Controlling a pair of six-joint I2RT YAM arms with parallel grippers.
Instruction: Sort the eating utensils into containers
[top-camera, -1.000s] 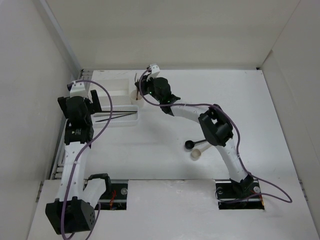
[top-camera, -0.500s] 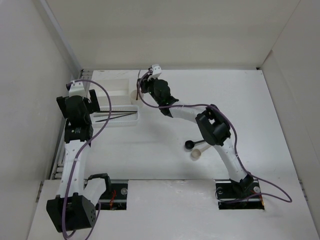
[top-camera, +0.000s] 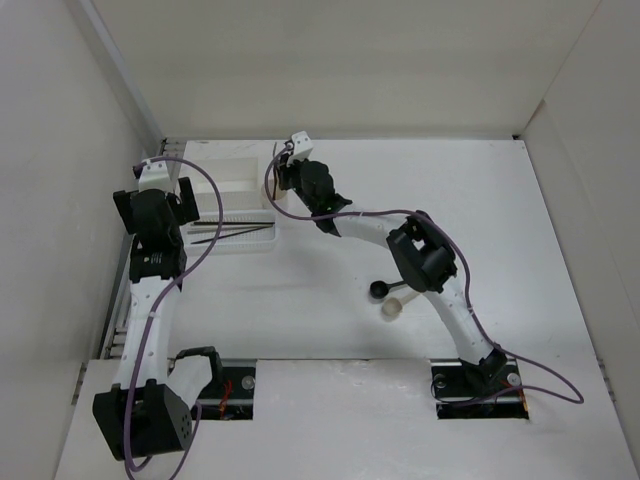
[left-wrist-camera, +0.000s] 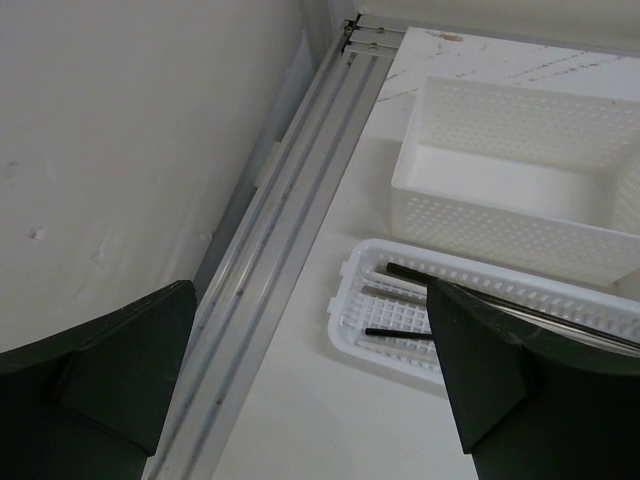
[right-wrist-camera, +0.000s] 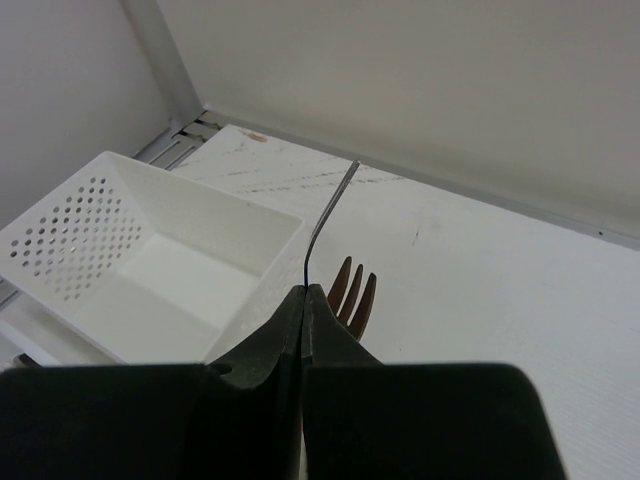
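Note:
My right gripper (top-camera: 284, 176) is at the back, beside the right end of the plain white box (top-camera: 228, 185). In the right wrist view its jaws (right-wrist-camera: 303, 290) are shut on a thin grey fork (right-wrist-camera: 325, 225), seen edge-on and curving upward. The brown fork's tines (right-wrist-camera: 352, 295) stick up just behind the fingers; the round cup is partly hidden. My left gripper (top-camera: 168, 203) is open and empty (left-wrist-camera: 310, 400), left of the slotted tray (left-wrist-camera: 372, 312), which holds dark chopsticks (left-wrist-camera: 400, 333). A black spoon (top-camera: 384, 290) and a beige spoon (top-camera: 392, 308) lie mid-table.
The box (right-wrist-camera: 150, 260) is empty inside. The tray (top-camera: 236, 236) lies just in front of it. A metal rail (left-wrist-camera: 290, 230) and the left wall run close beside my left gripper. The back wall stands right behind the box.
My right gripper has shifted a little left and toward the front with the grey fork, now over the round cup's edge. The left arm has barely moved.

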